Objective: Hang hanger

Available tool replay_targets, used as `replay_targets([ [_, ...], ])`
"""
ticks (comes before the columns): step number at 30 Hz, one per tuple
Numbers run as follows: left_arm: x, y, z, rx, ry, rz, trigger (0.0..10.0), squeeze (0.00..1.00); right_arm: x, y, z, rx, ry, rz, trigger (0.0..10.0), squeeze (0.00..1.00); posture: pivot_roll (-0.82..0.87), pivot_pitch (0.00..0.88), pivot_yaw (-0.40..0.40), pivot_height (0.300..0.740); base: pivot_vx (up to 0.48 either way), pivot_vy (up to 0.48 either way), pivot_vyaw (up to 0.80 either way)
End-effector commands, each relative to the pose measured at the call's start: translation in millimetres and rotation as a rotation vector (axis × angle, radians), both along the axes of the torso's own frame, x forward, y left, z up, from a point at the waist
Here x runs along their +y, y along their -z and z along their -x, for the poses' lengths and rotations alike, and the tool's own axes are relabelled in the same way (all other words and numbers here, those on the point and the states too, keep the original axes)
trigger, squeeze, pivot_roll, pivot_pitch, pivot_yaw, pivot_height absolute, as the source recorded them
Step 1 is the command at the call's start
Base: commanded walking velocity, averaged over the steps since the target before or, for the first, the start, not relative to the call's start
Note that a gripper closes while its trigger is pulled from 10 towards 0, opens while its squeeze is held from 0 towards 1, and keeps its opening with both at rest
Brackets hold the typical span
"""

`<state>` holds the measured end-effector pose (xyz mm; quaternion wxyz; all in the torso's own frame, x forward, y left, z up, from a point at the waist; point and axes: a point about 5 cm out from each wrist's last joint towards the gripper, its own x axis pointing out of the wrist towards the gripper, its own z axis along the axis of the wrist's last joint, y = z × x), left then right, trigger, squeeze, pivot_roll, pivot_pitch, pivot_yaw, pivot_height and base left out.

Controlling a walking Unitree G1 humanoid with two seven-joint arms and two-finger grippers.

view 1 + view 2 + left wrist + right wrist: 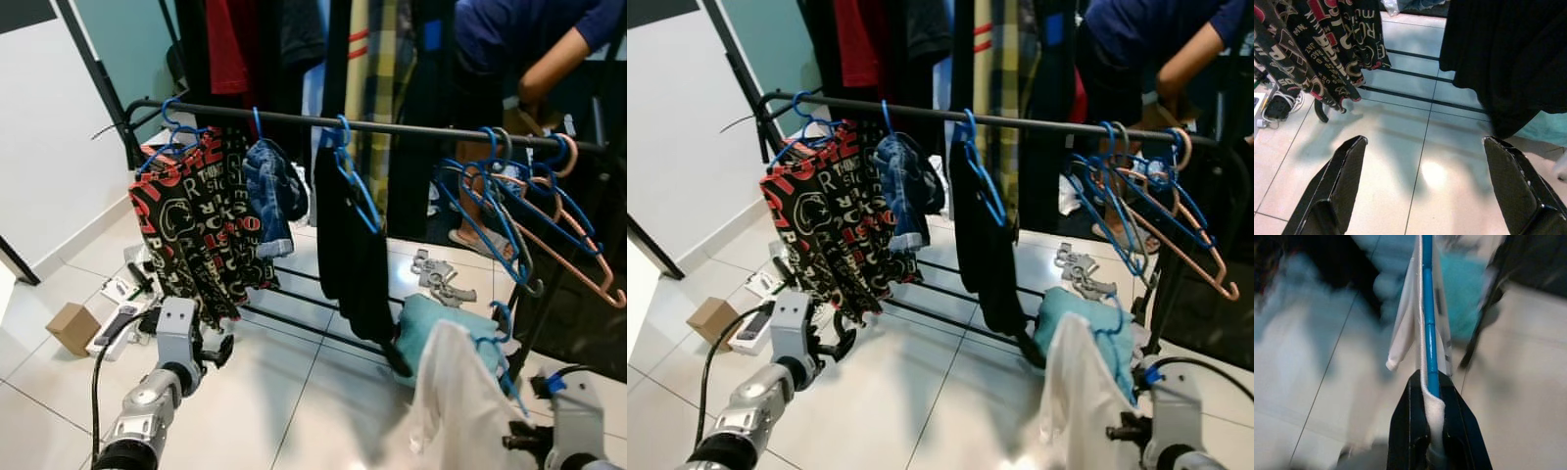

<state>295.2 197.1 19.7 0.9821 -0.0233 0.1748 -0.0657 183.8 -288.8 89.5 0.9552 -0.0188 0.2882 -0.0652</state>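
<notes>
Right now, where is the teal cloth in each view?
Left eye: teal cloth lower right, behind white garment.
Right eye: lower right, same spot.
Left wrist: just below black garment.
Right wrist: blurred, beyond blue hanger.
Shared landmark: black garment.

Blue hanger (1428, 333) carrying a white cloth (456, 401), a black rail (392, 125) with black garments lettered red and white (201, 230), blue denim (276, 191), and a teal bundle (431, 328) behind.

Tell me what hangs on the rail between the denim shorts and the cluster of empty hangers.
In the left eye view, a black garment on a blue hanger hangs on the rail between the denim shorts and the empty hangers.
</notes>
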Motion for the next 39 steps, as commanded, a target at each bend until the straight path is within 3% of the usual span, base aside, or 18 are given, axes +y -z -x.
replay_targets([
  [1,5.4,3.6,3.3,0.016,-0.003,-0.028,10.0,0.0,1.9,-21.3,-18.0,-0.163,0.001,0.025,10.0,0.0,-0.13,0.0,0.127,0.74,0.0,0.0,0.0],
  [3,5.4,3.6,3.3,0.016,-0.003,-0.028,10.0,0.0,1.9,-21.3,-18.0,-0.163,0.001,0.025,10.0,0.0,-0.13,0.0,0.127,0.74,0.0,0.0,0.0],
  [4,5.9,4.3,3.9,0.018,-0.004,-0.029,10.0,0.0,3.2,-32.0,-28.8,-0.228,0.002,0.04,10.0,0.0,-0.13,0.0,0.125,0.74,0.0,0.0,0.0],
  [6,5.9,4.3,3.9,0.018,-0.004,-0.029,10.0,0.0,3.2,-32.0,-28.8,-0.228,0.002,0.04,10.0,0.0,-0.13,0.0,0.125,0.74,0.0,0.0,0.0],
  [7,6.8,4.7,4.4,0.018,-0.007,-0.029,10.0,0.0,6.5,-39.5,-37.3,-0.272,-0.013,0.035,10.0,0.0,-0.13,0.0,0.122,0.74,0.0,0.0,0.0],
  [13,8.0,4.9,4.7,0.018,-0.011,-0.031,10.0,0.0,10.7,-44.2,-43.7,-0.296,-0.036,0.029,10.0,0.0,-0.12,0.0,0.121,0.74,0.0,0.0,0.0],
  [14,8.9,5.6,5.2,0.02,-0.016,-0.034,10.0,0.0,23.3,-46.8,-51.5,-0.302,-0.113,0.008,10.0,0.0,-0.12,0.0,0.122,0.74,0.0,0.0,0.0],
  [17,8.9,5.6,5.2,0.02,-0.016,-0.034,10.0,0.0,23.3,-46.8,-51.5,-0.302,-0.113,0.008,10.0,0.0,-0.12,0.0,0.122,0.74,0.0,0.0,0.0],
  [19,9.8,6.5,6.0,0.02,-0.022,-0.037,10.0,0.0,44.4,-39.6,-57.1,-0.218,-0.265,-0.004,10.0,0.0,-0.11,0.0,0.114,0.74,0.0,0.0,0.0],
  [23,10.0,6.8,6.3,0.02,-0.023,-0.038,10.0,0.0,44.3,-32.7,-55.6,-0.159,-0.272,0.011,10.0,0.0,-0.11,0.0,0.112,0.74,0.0,0.0,0.0],
  [28,9.5,8.5,7.8,0.025,-0.016,-0.039,10.0,0.0,27.2,-9.6,-41.1,0.0,-0.163,0.046,10.0,0.0,-0.12,0.0,0.115,0.74,0.0,0.0,0.0],
  [33,7.7,8.7,7.6,0.025,-0.007,-0.038,10.0,0.0,30.6,4.1,-31.2,0.077,-0.149,0.035,10.0,0.0,-0.12,0.0,0.12,0.74,0.0,0.0,0.0],
  [39,7.1,8.6,7.3,0.025,-0.004,-0.038,10.0,0.0,36.9,7.8,-29.3,0.092,-0.165,0.022,10.0,0.0,-0.12,0.0,0.122,0.74,0.0,0.0,0.0],
])
